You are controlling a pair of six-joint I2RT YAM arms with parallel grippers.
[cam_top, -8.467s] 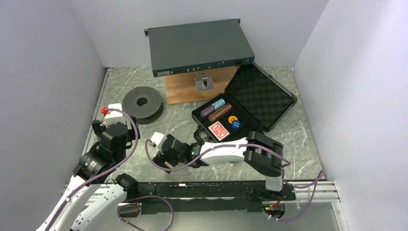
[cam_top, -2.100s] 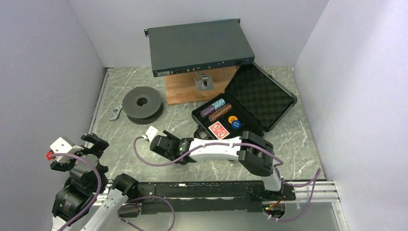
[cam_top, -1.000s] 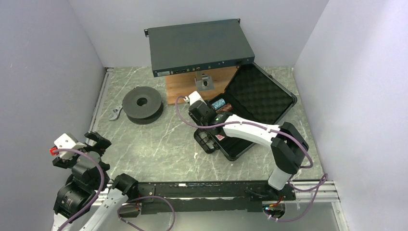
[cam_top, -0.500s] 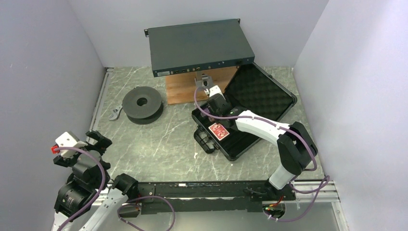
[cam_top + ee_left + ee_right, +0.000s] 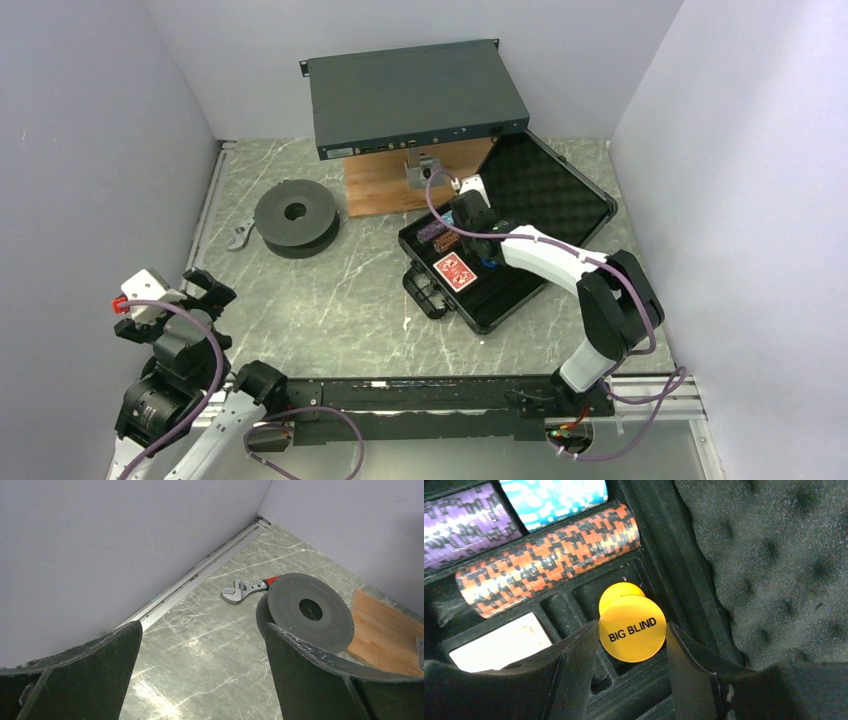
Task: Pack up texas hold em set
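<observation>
The black case (image 5: 480,318) lies open, its egg-crate foam lid (image 5: 560,205) laid back to the right. The red-backed card deck (image 5: 453,271) and purple chips (image 5: 433,232) sit in the tray. My right gripper (image 5: 478,243) hovers over the tray, shut on a yellow "BIG BLIND" disc (image 5: 631,627) held edge to edge in the right gripper (image 5: 632,631). Under it another yellow-orange disc (image 5: 620,592) lies in a slot. Purple (image 5: 464,525), teal (image 5: 554,495) and brown-orange (image 5: 549,555) chip stacks lie beside. My left gripper (image 5: 207,290) is open and empty at the near left, also shown by its wrist camera (image 5: 201,630).
A dark grey spool (image 5: 294,213) (image 5: 310,612) lies at the left with a small wrench (image 5: 238,238) (image 5: 245,588) beside it. A flat teal-grey metal box (image 5: 410,95) is held up above a wooden board (image 5: 390,185) by a metal stand at the back. Walls close in on three sides.
My right gripper has swung from the table left of the case to over the tray, moving right and back. My left arm has drawn back to the near left corner.
</observation>
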